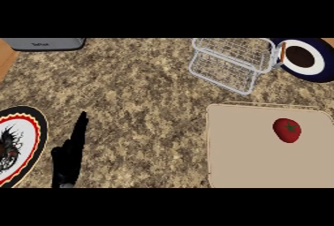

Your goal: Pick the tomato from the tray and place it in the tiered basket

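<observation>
A red tomato [287, 129] with a green stem lies on the beige tray [248, 154] at the right, toward the tray's far right part. Beyond the tray stands the wire tiered basket [231, 62], with nothing in it that I can see. My left hand [70, 154] shows at the lower left, fingers straight and pointing up the counter, holding nothing and far from the tomato. My right hand does not show in the head view.
A patterned plate [20, 145] with a black rim lies at the left edge beside my left hand. A dark blue plate [306, 59] with something brown on it sits at the far right behind the basket. A grey toaster [46, 43] stands at the far left.
</observation>
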You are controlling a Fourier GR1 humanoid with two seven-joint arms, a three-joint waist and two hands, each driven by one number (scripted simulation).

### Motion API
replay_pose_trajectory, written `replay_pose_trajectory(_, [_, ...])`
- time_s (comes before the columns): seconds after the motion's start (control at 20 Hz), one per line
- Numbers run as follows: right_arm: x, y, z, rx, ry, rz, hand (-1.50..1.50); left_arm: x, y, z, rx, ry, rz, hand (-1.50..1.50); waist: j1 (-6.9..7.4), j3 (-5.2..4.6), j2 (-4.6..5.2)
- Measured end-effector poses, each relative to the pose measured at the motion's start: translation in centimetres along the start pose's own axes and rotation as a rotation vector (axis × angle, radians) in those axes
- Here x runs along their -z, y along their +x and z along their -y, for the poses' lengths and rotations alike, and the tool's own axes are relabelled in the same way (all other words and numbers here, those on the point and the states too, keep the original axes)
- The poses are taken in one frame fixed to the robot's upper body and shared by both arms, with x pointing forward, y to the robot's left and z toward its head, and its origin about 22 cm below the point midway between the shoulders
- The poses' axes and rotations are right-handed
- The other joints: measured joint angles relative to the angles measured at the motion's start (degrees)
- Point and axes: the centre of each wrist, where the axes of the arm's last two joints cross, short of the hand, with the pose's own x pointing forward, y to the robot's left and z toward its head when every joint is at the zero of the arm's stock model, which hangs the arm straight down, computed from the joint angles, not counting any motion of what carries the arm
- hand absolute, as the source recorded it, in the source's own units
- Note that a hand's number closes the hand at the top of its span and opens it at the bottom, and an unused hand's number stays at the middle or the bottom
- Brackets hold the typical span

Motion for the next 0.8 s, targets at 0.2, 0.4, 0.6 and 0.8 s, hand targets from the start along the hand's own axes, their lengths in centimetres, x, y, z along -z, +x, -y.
replay_pose_trajectory(0.2, [0.1, 2.7, -0.8, -0.223, 0.062, -0.061, -1.5, 0.1, 0.1, 0.2, -0.001, -0.004, -0.006, 0.0, 0.12, -0.01, -0.01])
replay_pose_trajectory(0.4, [0.1, 4.3, -3.7, -0.346, 0.047, -0.105, -1.5, 0.2, 0.1, 0.4, -0.002, -0.007, -0.009, 0.0, 0.25, 0.03, -0.04])
replay_pose_trajectory(0.6, [-0.1, 5.4, -6.5, -0.407, 0.032, -0.142, -1.5, 0.1, 0.0, 0.2, -0.003, -0.007, -0.002, 0.0, 0.48, 0.08, 0.0])
replay_pose_trajectory(0.8, [-0.4, 5.1, -8.9, -0.467, 0.025, -0.168, -1.5, 0.3, 0.3, 0.7, -0.001, -0.009, -0.008, 0.0, 0.6, 0.11, 0.05])
